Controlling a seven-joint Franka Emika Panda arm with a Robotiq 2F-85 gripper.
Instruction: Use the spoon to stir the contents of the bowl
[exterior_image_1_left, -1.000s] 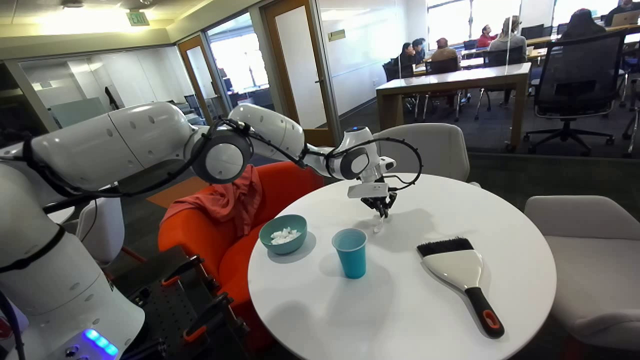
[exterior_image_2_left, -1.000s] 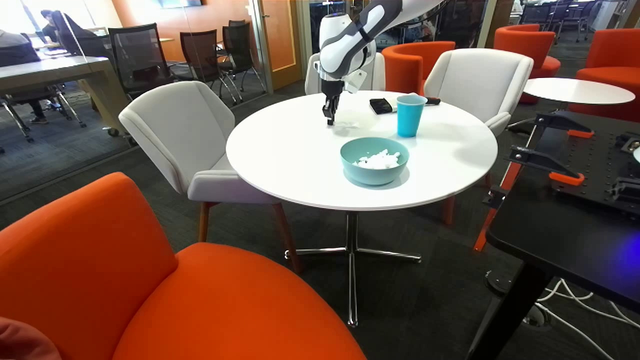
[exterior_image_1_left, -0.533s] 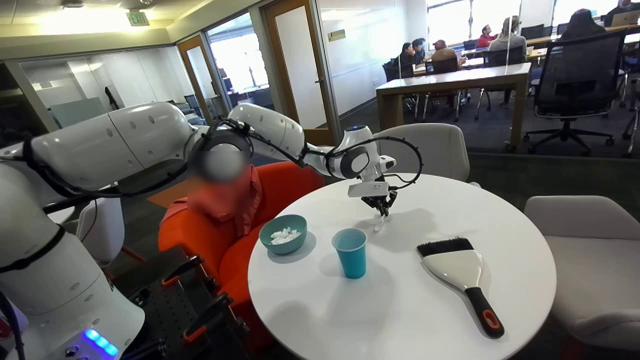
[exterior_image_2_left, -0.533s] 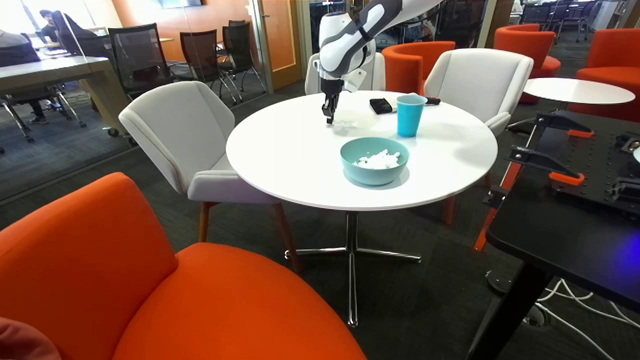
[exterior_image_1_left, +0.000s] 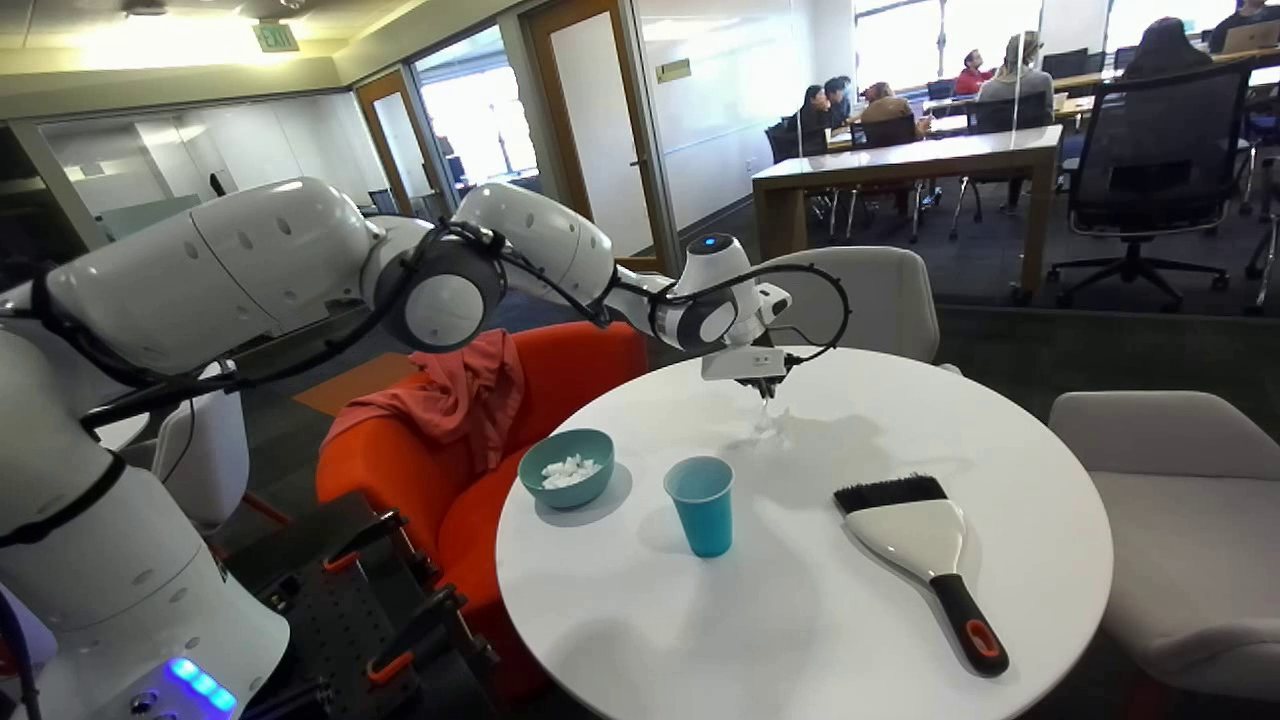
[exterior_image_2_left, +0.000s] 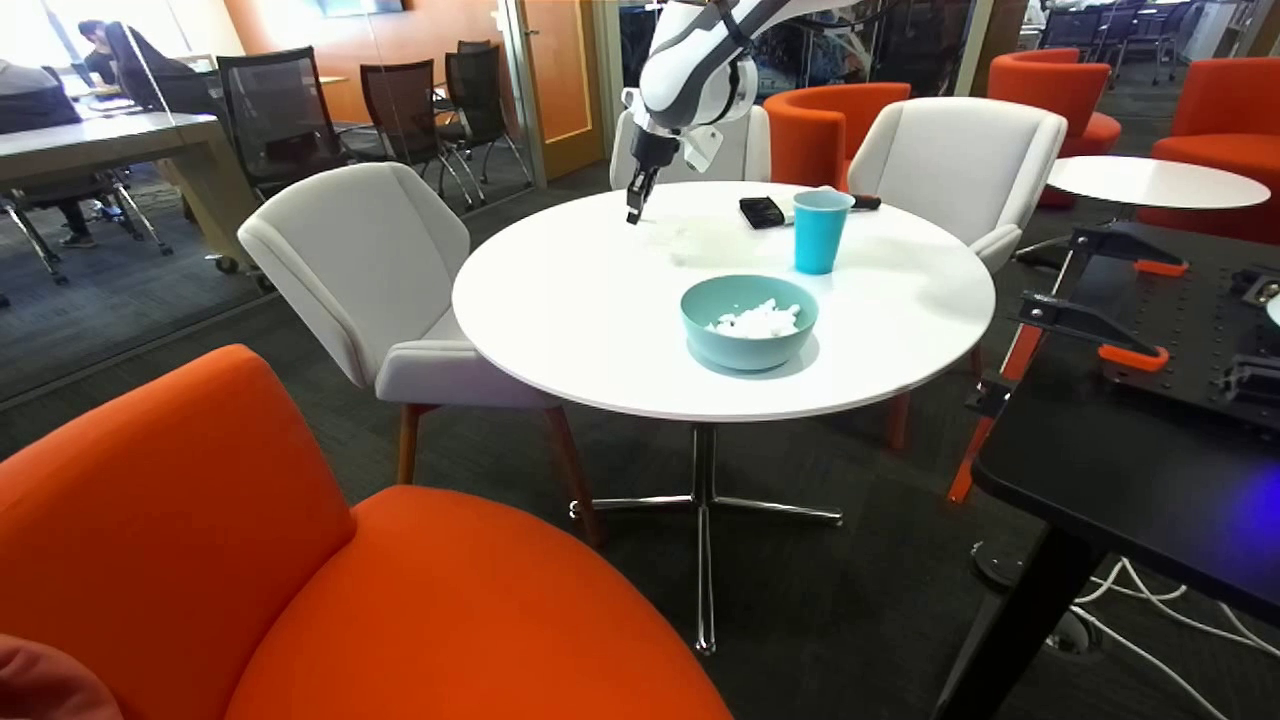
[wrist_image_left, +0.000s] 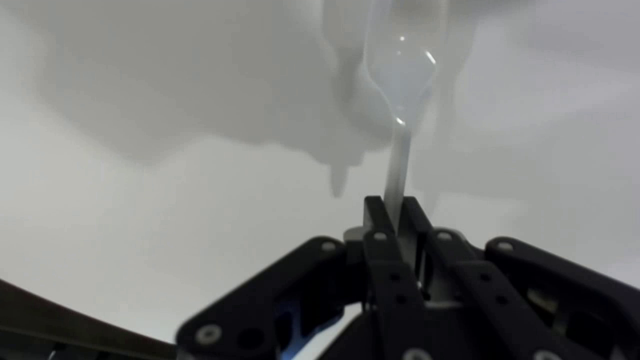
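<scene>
Raised since the earlier frames, and tilted, the gripper (wrist_image_left: 394, 212) hangs over the round white table (exterior_image_1_left: 860, 630); its two black fingers (wrist_image_left: 375, 215) are closed on the handle of the clear spoon (wrist_image_left: 404, 82), one finger on each side; the spoon projects beyond the fingertips, scoop end outermost; contact between scoop and table cannot be determined. Outward from the spoon, the blue cup (exterior_image_1_left: 708, 525) stands upright on the table, apart from the gripper; the teal bowl (exterior_image_2_left: 745, 352) stands upright near the table edge, well apart from the spoon, and holds the white contents (exterior_image_2_left: 757, 320); the brush (exterior_image_1_left: 915, 540) lies on the far side of the cup from the bowl; cup, bowl and brush retain their earlier positions. Beyond the edge, the orange chair (exterior_image_2_left: 400, 600) stands on the bowl side; pale chairs (exterior_image_2_left: 365, 250) stand at other points around the table.
</scene>
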